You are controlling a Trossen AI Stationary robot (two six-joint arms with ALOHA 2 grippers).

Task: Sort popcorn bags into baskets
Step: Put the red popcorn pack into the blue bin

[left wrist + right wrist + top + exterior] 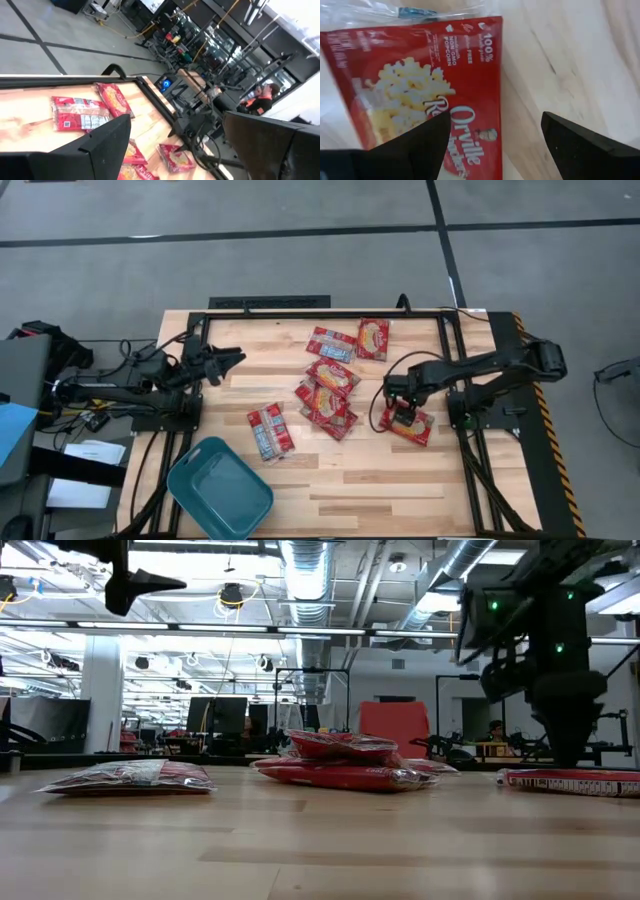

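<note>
Popcorn bags lay across the wooden table (400, 480); left gripper (232, 361) waited raised near the table's left edge, fingers spread wide, nothing held; teal basket (220, 490) sat at the front-left corner; one bag (270, 431) lay alone near it; a central cluster (328, 392) overlapped, with two more (373, 338) behind it; right gripper (402, 406) stood low over the rightmost bag (420, 95), fingers fully apart straddling it, not clamped.
</note>
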